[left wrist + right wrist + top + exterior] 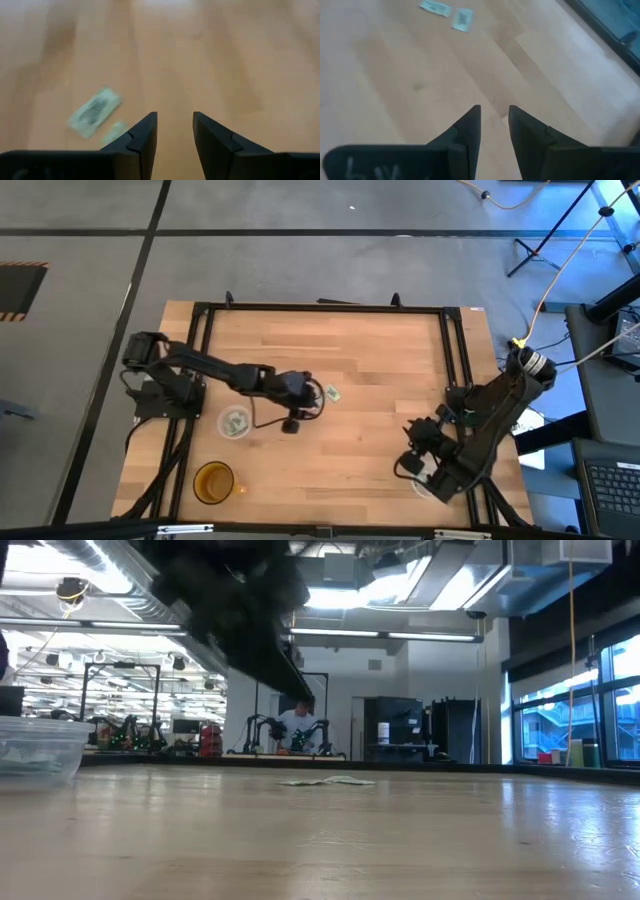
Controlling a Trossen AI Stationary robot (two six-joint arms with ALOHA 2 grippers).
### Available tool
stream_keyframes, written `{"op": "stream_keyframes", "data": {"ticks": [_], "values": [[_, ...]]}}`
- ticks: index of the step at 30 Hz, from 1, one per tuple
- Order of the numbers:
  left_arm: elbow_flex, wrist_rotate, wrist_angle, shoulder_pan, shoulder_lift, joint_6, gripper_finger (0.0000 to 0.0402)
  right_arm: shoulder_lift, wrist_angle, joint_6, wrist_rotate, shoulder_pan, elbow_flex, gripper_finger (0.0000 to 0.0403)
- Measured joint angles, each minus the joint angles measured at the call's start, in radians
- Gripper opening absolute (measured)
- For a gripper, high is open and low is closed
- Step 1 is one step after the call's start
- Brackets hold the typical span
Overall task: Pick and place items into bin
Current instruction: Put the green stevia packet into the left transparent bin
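Left pincer hovers over the worktop, slightly parted and holding nothing.
Two pale green packets lie flat just beside its fingers, near the worktop's middle. A clear cup with packets inside sits under the left arm, an amber cup nearer the front edge. The right pincer is moving, well apart, narrowly open, empty.
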Motion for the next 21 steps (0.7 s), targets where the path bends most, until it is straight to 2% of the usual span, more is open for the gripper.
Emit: {"op": "stream_keyframes", "data": {"ticks": [8,16,21], "values": [[0.049,-0.141,0.01,0.036,0.129,-0.05,0.0123,-0.013,0.129,0.001,0.0,-0.045,-0.183,0.0103],[0.047,-0.134,-0.017,0.054,0.168,-0.097,0.0143,-0.013,0.183,-0.01,0.0,-0.082,-0.222,0.0103],[0.047,-0.104,-0.025,0.053,0.179,-0.136,0.016,-0.013,0.219,-0.089,0.001,-0.105,-0.222,0.0103]]}}
